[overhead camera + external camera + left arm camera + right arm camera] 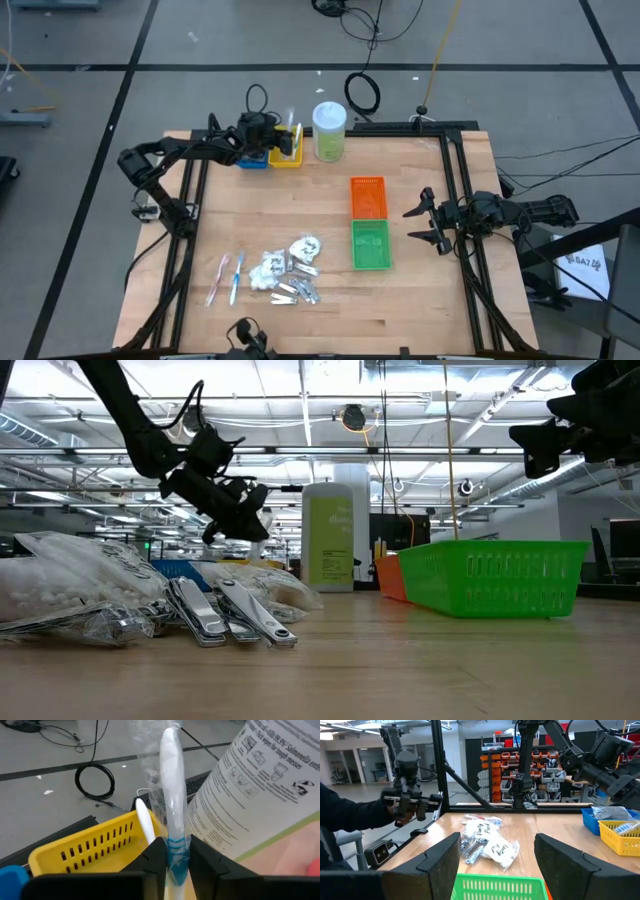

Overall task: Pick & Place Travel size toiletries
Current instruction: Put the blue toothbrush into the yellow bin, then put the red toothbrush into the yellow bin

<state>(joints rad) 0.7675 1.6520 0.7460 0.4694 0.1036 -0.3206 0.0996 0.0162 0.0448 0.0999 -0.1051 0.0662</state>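
Note:
My left gripper point(288, 141) is at the table's far edge over the yellow tray point(285, 157), shut on a slim white-and-blue stick point(171, 795) in clear wrap. Another white stick point(145, 822) lies in that tray. The other toiletries sit in a heap near the near edge: two sticks point(226, 278), white crinkly packets point(270, 266) and silvery pieces point(297, 292). No dark grey round pads show. My right gripper point(425, 222) hangs open to the right of the orange and green trays, above the table. My left gripper pinches the wrapped stick between its two fingers at the blue section point(176, 851) near one end. It comes from the table's left. The stick runs on past the fingertips, lifted clear, with its white end point(170, 740) above the yellow tray, beside the jar.
A tall white-and-green jar with a white lid point(329, 131) stands right of the yellow tray, close to the held stick. A blue tray point(252, 160) sits left of it. The orange tray point(368, 196) and green tray point(370, 245) lie right of centre. Bare wood lies between the heap and the far trays.

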